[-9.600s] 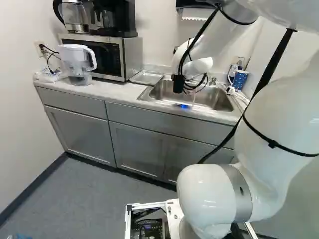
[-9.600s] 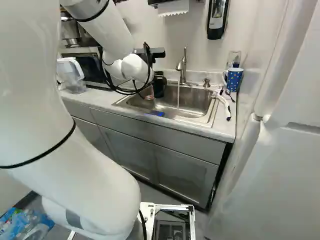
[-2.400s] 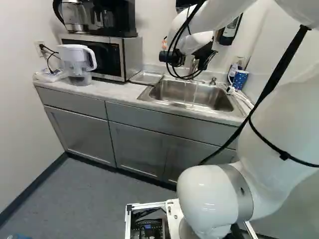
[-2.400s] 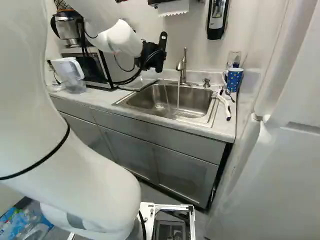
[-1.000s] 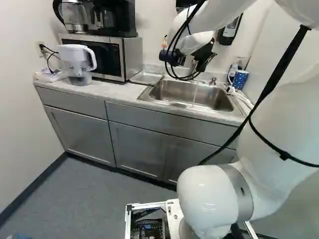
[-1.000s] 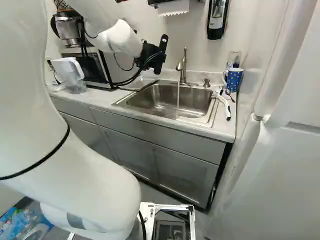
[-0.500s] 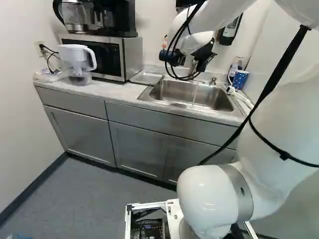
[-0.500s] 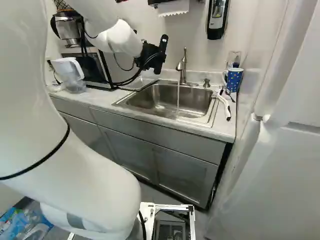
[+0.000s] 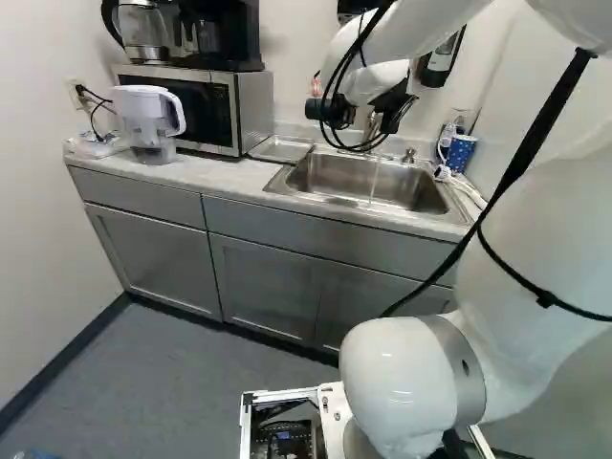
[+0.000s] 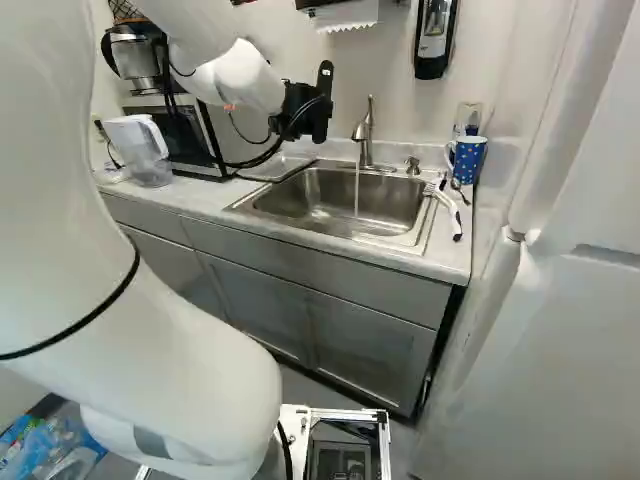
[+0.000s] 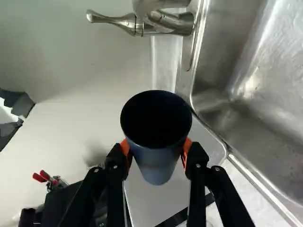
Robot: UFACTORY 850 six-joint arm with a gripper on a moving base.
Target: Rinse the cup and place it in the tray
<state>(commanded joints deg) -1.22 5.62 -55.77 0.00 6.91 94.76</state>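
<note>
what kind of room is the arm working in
Probably a small kitchen or break room: there's a sink with running water, a microwave and a coffee maker.

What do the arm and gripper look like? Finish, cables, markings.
The arm is glossy white with rounded links and a plain silver-grey band near its base. A wide black strap runs along it, and black cables loop by the wrist. The gripper is black: two slim linked fingers, small bright screw heads, orange pads.
</note>
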